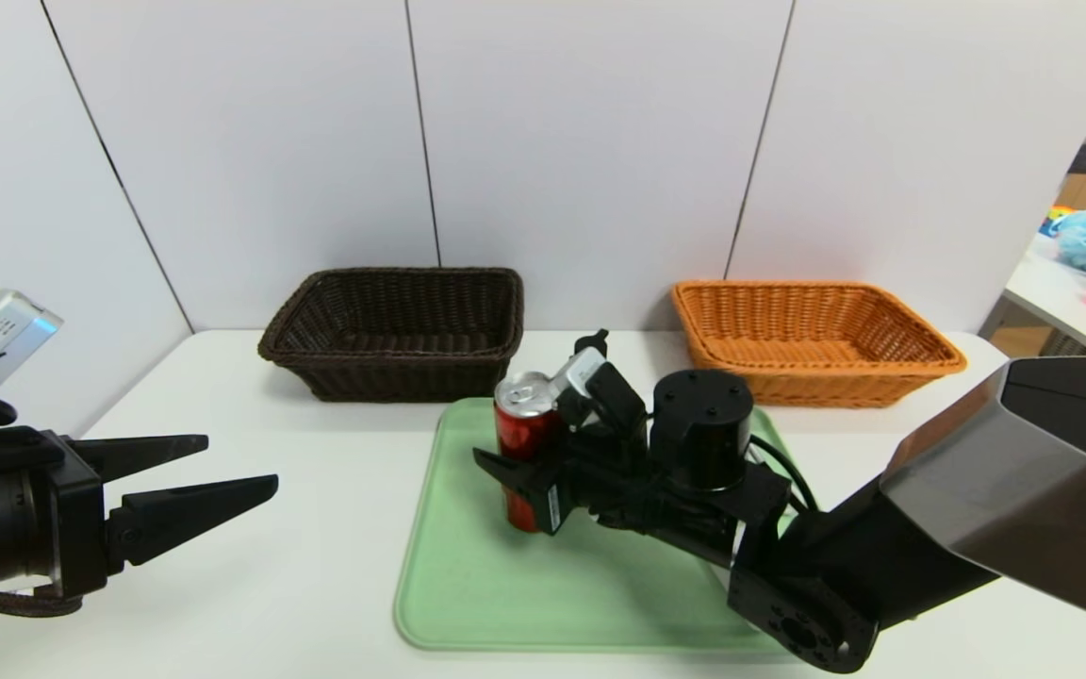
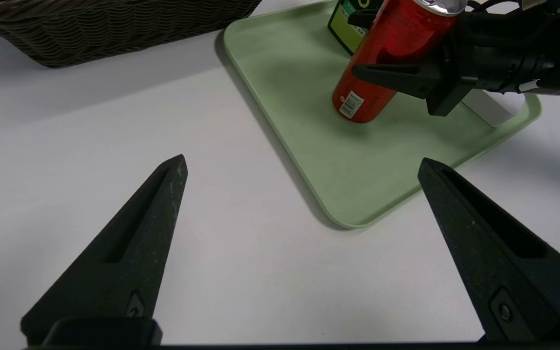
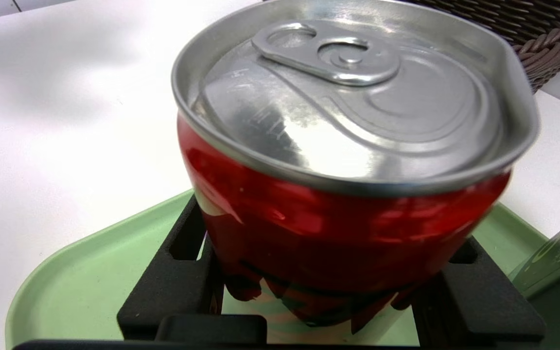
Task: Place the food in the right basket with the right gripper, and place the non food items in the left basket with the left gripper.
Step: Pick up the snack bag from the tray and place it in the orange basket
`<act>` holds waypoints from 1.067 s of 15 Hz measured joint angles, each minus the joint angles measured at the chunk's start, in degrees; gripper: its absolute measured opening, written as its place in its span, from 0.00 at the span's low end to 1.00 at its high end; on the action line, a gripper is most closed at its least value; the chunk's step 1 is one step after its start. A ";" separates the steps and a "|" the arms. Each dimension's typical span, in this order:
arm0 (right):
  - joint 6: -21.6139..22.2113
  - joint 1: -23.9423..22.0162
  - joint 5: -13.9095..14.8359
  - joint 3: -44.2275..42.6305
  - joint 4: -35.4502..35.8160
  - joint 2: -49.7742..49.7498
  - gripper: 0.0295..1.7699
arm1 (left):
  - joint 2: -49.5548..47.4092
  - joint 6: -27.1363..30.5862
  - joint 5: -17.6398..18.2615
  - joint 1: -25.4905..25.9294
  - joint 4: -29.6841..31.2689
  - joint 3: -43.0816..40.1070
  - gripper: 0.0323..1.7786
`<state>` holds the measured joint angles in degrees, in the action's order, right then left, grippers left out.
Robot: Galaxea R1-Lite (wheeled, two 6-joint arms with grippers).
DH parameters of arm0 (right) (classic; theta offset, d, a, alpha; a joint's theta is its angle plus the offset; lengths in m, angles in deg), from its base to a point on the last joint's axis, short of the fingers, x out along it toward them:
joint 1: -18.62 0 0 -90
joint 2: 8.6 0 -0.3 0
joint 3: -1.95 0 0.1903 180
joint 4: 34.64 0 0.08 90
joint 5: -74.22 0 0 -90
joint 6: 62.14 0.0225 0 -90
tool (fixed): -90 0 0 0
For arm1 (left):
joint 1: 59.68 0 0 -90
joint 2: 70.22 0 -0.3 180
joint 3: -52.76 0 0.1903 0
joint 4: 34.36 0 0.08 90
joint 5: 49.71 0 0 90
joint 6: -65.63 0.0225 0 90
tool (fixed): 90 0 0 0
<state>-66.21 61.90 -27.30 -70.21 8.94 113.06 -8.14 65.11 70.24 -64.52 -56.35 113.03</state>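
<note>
The food, a slim red can (image 1: 522, 424) (image 2: 372, 73) (image 3: 338, 218) with a silver top, stands on a light green tray (image 1: 543, 585) (image 2: 309, 97). My right gripper (image 1: 517, 471) (image 3: 323, 291) is shut on it, one finger on each side of its body. A dark green pump bottle (image 1: 593, 339) (image 2: 348, 24) stands just behind the can, mostly hidden by the arm. A white power strip (image 2: 491, 104) peeks out under the right gripper. My left gripper (image 1: 241, 462) (image 2: 302, 163) hangs open and holds nothing, over the table left of the tray. The dark brown left basket (image 1: 392, 330) and the orange right basket (image 1: 816, 339) are empty.
Both baskets sit against the white wall panels behind the tray. My right arm (image 1: 977, 509) reaches over the tray's right half. A side table (image 1: 1061, 292) with toys stands at the far right.
</note>
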 joint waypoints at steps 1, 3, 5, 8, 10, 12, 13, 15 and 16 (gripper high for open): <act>0.00 0.02 0.00 -0.02 -0.02 0.00 0.55 | 0.05 0.02 0.00 0.00 0.00 0.00 0.95; 0.22 0.02 0.02 -0.13 -0.11 -0.09 0.55 | 0.11 0.02 0.02 0.00 0.00 0.00 0.95; 0.50 0.02 0.11 -0.41 -0.22 -0.50 0.55 | 0.11 -0.06 0.00 0.00 0.00 0.00 0.95; 0.69 0.16 0.15 -0.61 -1.11 -2.73 0.55 | 0.13 -0.09 -0.05 0.00 0.00 0.06 0.95; 0.68 -0.04 0.37 -1.23 -2.32 -4.63 0.55 | 0.11 -0.09 -0.02 0.00 0.00 0.09 0.95; 0.66 -0.32 0.52 -2.01 -4.35 -6.72 0.55 | 0.07 -0.06 0.00 0.00 -0.01 0.04 0.95; 0.68 -0.39 0.63 -2.40 -5.62 -7.88 0.55 | 0.02 -0.06 -0.05 0.00 0.00 0.02 0.95; 0.63 -1.00 0.72 -3.39 -9.01 -10.72 0.55 | -0.11 -0.17 -0.05 0.00 0.00 0.02 0.95; 0.61 -1.83 0.69 -4.05 -10.20 -11.91 0.55 | -0.20 -0.17 -0.07 0.00 0.00 0.02 0.95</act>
<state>-65.60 60.07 -26.60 -74.25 -1.26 101.15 -8.34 64.94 70.17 -64.52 -56.35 113.05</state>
